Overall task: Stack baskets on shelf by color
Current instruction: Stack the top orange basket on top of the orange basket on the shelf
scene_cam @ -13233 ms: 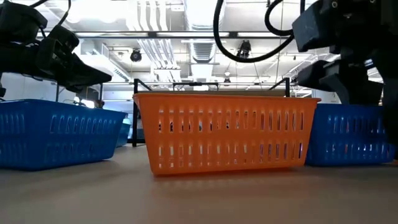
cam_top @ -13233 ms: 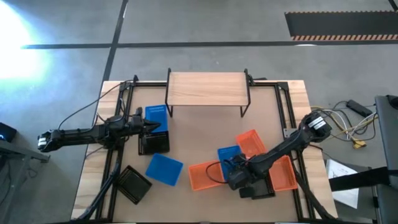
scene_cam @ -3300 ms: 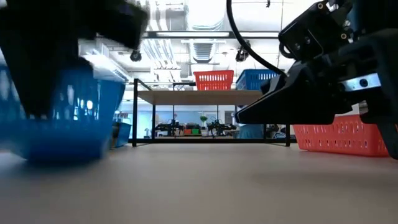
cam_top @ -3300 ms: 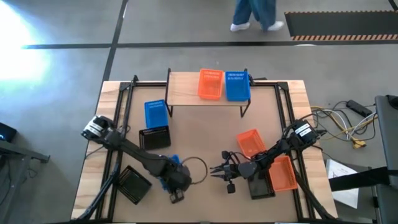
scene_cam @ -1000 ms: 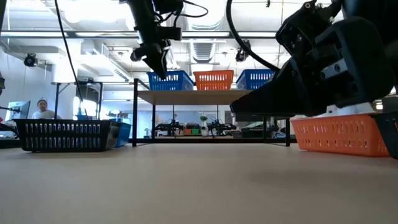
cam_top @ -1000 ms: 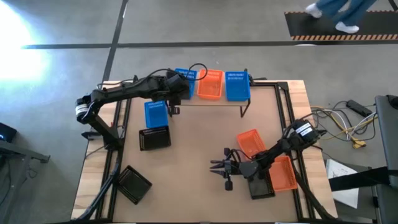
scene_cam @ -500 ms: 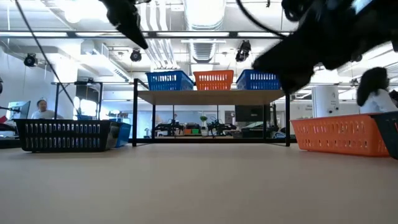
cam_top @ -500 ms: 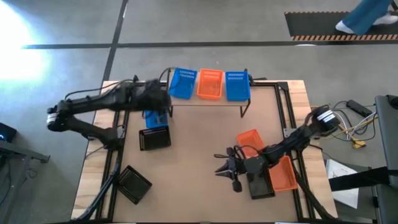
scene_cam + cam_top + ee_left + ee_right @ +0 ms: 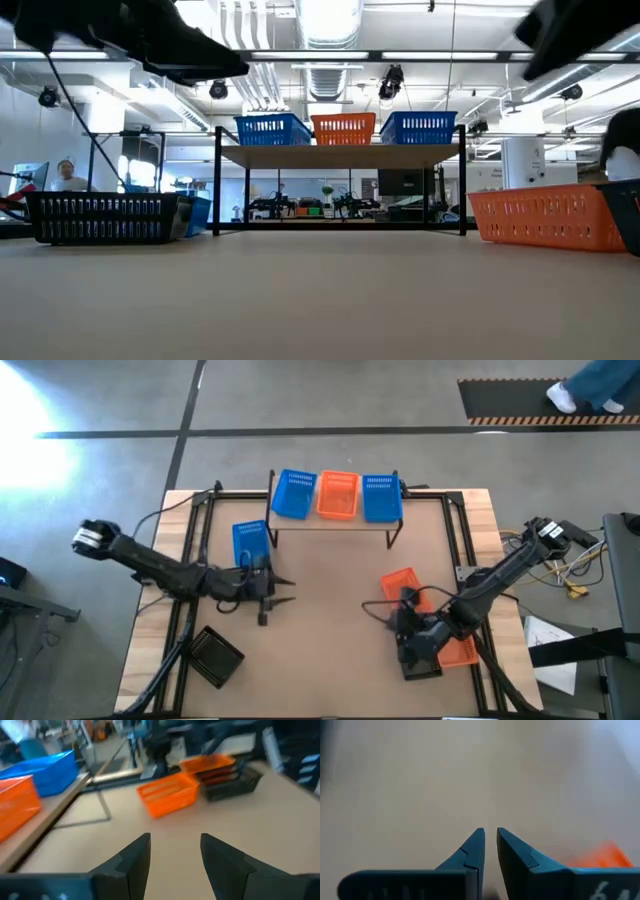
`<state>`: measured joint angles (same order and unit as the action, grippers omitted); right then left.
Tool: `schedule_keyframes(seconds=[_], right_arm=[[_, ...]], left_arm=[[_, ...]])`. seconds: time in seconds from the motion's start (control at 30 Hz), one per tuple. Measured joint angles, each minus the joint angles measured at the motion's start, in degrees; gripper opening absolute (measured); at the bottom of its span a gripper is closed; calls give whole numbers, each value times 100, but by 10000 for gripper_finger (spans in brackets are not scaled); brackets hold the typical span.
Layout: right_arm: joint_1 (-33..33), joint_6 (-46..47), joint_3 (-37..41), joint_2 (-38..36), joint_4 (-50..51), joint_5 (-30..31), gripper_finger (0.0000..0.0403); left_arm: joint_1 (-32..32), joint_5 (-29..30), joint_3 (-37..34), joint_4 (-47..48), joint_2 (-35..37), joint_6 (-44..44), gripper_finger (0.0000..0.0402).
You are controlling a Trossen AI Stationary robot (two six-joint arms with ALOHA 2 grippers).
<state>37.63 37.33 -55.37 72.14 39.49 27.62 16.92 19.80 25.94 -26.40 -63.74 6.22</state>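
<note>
Lower right in the high view, we found the right gripper (image 9: 408,632) nearly pressed together, empty, swung back over the black basket (image 9: 420,663) and orange basket (image 9: 458,652). At left centre, the left gripper (image 9: 283,592) was spread, empty, withdrawn from the shelf (image 9: 335,526). Farthest, upper centre, the newly placed blue basket (image 9: 292,494) sat askew beside the orange (image 9: 337,494), apart from the other blue (image 9: 380,497): colours unstacked, six remaining.

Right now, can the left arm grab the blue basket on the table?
Probably yes. The left gripper is open and empty, and the blue basket sits close behind it, beside the shelf, with nothing between them.
</note>
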Motion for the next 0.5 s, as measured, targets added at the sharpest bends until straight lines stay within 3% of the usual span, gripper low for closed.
schedule_keyframes(seconds=[0.1,0.2,0.37,0.5], right_arm=[[-9,709,-347,97,1704,-351,52],[-31,796,-403,156,2400,-829,78],[-93,224,16,183,2479,-1382,137],[-129,-133,432,183,2453,-1406,160]], left_arm=[[204,24,-103,-1030,-645,-2,157],[271,34,19,-1553,-1330,-4,157],[272,47,432,-1959,-2315,-143,157],[272,44,825,-1990,-2857,-144,157]])
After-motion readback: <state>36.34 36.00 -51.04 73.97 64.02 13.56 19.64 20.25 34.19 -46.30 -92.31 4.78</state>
